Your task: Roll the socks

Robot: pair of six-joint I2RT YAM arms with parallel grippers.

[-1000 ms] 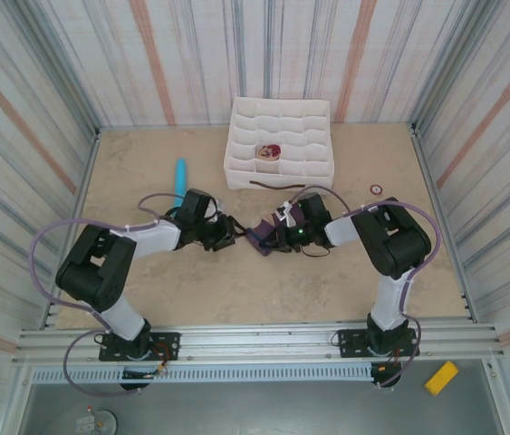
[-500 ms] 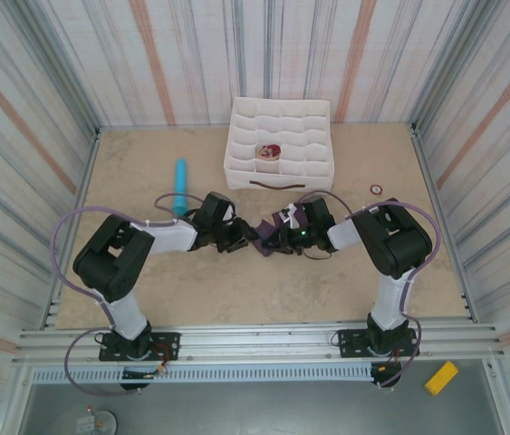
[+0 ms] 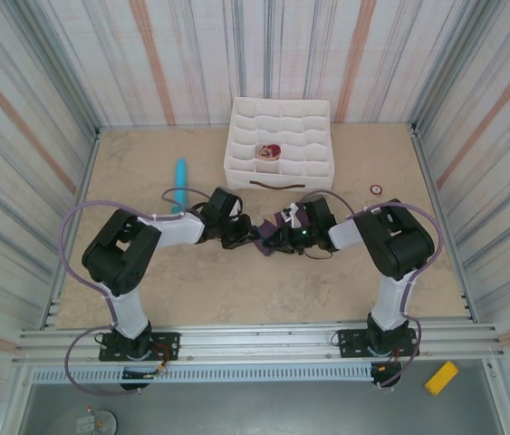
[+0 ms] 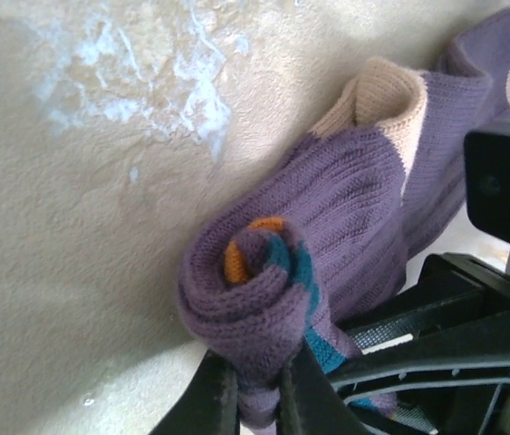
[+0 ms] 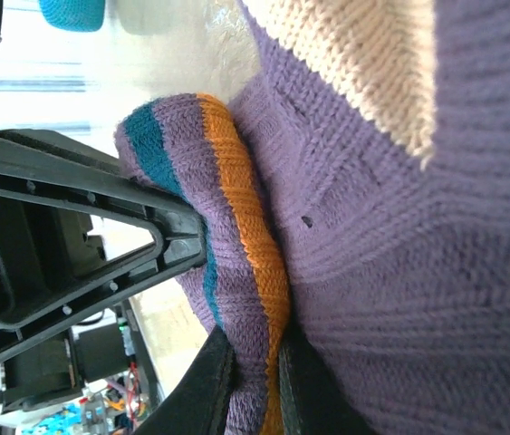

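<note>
Main risk: both jaws were clenched on the same small bundle, almost tip to tip, so any uneven pull would likely unwind the roll (image 4: 250,272) or strip the fabric out of one pinch. The left jaws were clamped on just the lower edge of the coiled end, a thin bite on soft knit that looked easy to lose. The right jaws were clamped on the striped band of the purple sock (image 4: 345,190), right next to the left jaws. With so little room between them, the fingers could knock together or snag the knit if either arm twisted.

Second risk: the beige patch (image 4: 381,100) lay past the roll on the far side from the left jaws, and I couldn't tell if either pinch caught it. It might stay unrolled, leaving only the purple end rolled.

Socks sat on the desk (image 4: 82,227), directly between the two jaws. Purple ribbed knit, orange and teal stripes. The end at the left jaws was wound into a tight spiral with orange and teal at its centre. The rest trailed flat away from the left jaws, not yet rolled. Beige fabric showed as a folded patch knitted into the purple, with a cream panel above the right jaws too. Soft and stretchy, so it probably springs open if let go.
</note>
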